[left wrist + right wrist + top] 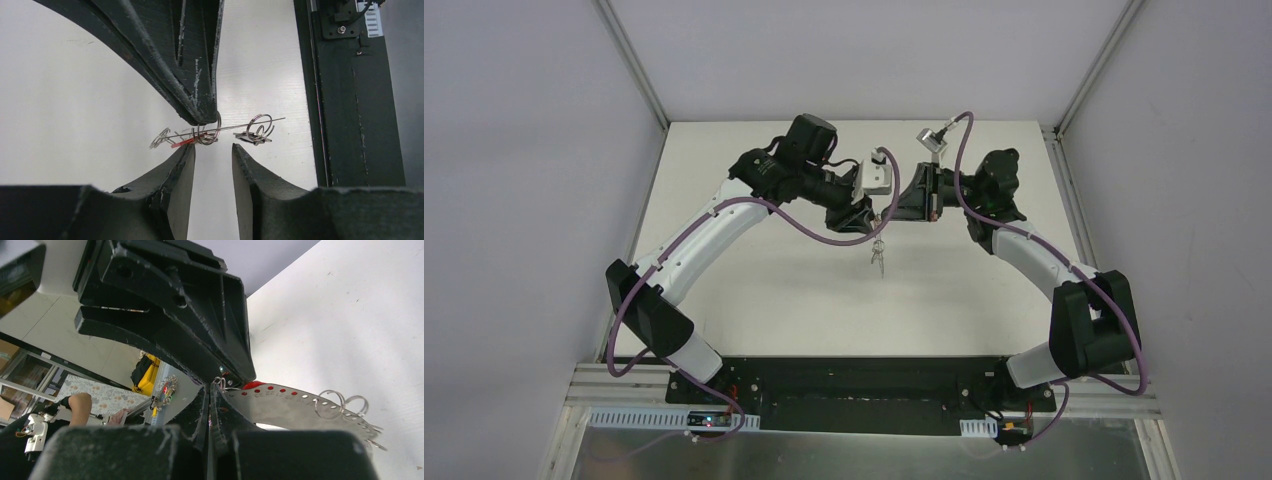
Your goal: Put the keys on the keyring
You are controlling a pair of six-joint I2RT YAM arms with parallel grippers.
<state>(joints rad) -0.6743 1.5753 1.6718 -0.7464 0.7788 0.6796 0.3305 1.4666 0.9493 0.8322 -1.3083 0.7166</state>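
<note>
Left gripper [212,156] fills the left wrist view's foreground, fingers spread and empty just under the keyring [240,126], seen edge-on; red-headed key [182,143] and dark-tagged key [252,137] sit at its wire loops [262,125]; right wrist view: right gripper [212,389] pinches the keyring's perforated band; top view: ring held above the table [764,300]. Threading seems late; next, a fine regrasp near one loop.

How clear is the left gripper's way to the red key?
Likely yes: the left gripper stands open right at the red key, nothing between. The key lies beside the gap, not in it, and the right gripper, shut on the keyring, sits close.
</note>
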